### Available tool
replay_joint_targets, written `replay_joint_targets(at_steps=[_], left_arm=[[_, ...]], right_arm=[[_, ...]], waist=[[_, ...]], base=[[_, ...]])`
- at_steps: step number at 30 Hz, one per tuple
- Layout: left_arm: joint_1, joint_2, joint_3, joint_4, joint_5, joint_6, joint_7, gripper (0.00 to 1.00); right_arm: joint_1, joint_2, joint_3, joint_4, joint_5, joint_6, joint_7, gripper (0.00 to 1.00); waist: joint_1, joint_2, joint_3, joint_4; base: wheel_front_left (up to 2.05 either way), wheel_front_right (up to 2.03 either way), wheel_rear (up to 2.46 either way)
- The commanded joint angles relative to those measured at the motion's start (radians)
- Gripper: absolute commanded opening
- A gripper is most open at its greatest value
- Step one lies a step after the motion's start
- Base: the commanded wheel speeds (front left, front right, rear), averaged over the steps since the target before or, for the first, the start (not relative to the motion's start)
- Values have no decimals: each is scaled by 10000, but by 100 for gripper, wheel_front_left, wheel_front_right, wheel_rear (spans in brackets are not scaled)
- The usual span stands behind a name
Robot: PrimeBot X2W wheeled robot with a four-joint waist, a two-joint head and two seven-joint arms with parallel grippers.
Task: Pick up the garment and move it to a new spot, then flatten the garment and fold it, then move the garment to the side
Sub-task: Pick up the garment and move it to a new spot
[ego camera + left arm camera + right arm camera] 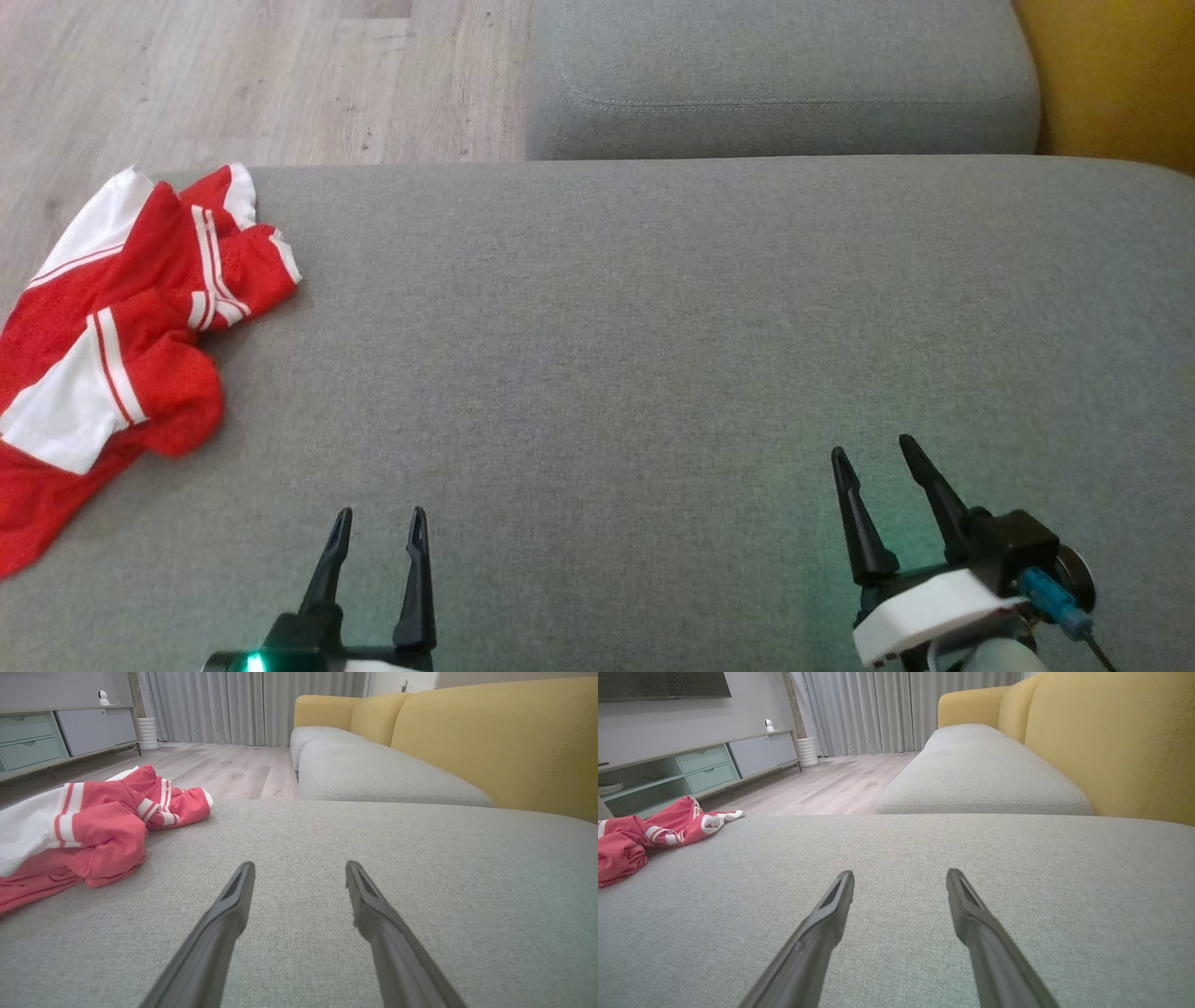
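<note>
Item: garment (121,317). Red mesh fabric with white panels and thin white stripes, crumpled in a loose, unfolded heap. It lies on the far left of the wide grey seat cushion (653,327), and part of it runs off the left edge of the head view. Neither gripper touches it.

Item: left gripper (381,511). Its two long dark fingers are spread apart and pinch nothing. It sits over bare cushion at the near side. The garment lies ahead and to its left, near but apart. In the left wrist view a strip of grey upholstery separates the heap from the left finger.

Item: right gripper (872,444). Its fingers are likewise spread, with grey cushion showing between them, and they lean slightly leftward in the head view. The garment is well apart from it, across the cushion to the left. In the right wrist view the heap sits at the left margin.

Item: surroundings.
- A second grey cushion (784,84) lies beyond the first.
- A yellow backrest (490,737) runs along the right.
- A pale wood floor (233,75) lies beyond the garment.
- A low cabinet (28,737) with pale green drawers stands on the floor, with a small white camera (102,695) on top.
- Grey curtains (233,704) hang behind.
</note>
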Motion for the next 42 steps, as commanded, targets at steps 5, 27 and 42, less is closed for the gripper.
replay_joint_targets(at_steps=[5, 27, 42], left_arm=[[-254, 32, 190, -260, -76, 44, -109, 100], [-301, 149, 307, -460, -176, 198, -109, 100], [33, 399, 1227, -1408, -231, 544, -109, 100]], right_arm=[[-273, -87, 188, -262, 22, -7, -136, 100], [-54, -87, 194, -499, -71, -7, -136, 100], [-613, -87, 902, -440, -437, -7, -136, 100]], waist=[[0, 0, 10, 55], [0, 0, 98, 4436], [0, 0, 509, 4646]], base=[[0, 0, 0], [0, 0, 0], [0, 0, 0]])
